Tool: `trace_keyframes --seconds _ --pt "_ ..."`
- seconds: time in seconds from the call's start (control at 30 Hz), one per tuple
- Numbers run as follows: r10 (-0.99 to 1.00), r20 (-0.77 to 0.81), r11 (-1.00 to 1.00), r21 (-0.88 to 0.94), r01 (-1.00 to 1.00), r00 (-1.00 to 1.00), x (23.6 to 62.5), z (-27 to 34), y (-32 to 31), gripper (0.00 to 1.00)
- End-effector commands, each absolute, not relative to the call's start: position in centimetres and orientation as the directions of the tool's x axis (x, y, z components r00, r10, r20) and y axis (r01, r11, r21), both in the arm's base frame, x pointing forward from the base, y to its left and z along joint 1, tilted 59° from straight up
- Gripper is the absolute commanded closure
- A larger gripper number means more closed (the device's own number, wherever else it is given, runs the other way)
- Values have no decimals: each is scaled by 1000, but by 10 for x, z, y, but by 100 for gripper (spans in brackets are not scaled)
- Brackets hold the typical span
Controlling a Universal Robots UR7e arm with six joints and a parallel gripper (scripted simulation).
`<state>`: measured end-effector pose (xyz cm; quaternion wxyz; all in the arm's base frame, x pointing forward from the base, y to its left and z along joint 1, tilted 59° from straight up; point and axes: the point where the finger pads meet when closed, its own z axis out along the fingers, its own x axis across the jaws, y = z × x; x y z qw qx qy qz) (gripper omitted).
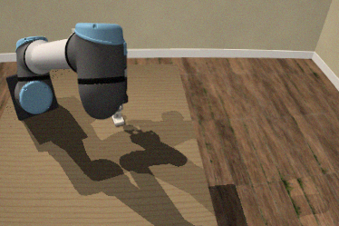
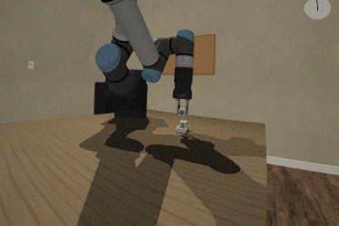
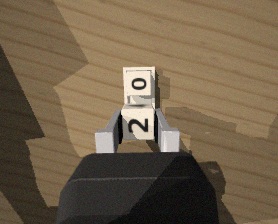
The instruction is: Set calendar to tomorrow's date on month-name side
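One digit cube [image 3: 135, 125], face "2", clamped in gripper [image 3: 137, 136], frame centre; tray [image 3: 140, 86] directly above. Lower cube level, digit upright.

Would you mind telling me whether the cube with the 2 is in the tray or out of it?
Out: the gripper holds the cube in the air above the tray.

Top view looks steeply down, exterior looks level (farther), wrist close; all share the table [image 2: 54, 171].

The wooden table [image 2: 54, 171] carries the tray [image 3: 131, 100] with one cube [image 3: 138, 82] (showing a 0), plus arm shadows.
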<state>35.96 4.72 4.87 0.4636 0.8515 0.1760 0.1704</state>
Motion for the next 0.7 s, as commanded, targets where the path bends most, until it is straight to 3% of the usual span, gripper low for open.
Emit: trace_keyframes --seconds 0.0,0.67 --pt "464 131 -508 849 142 876 365 44 41 43" --pt "464 131 -508 849 142 876 372 36 30 43"
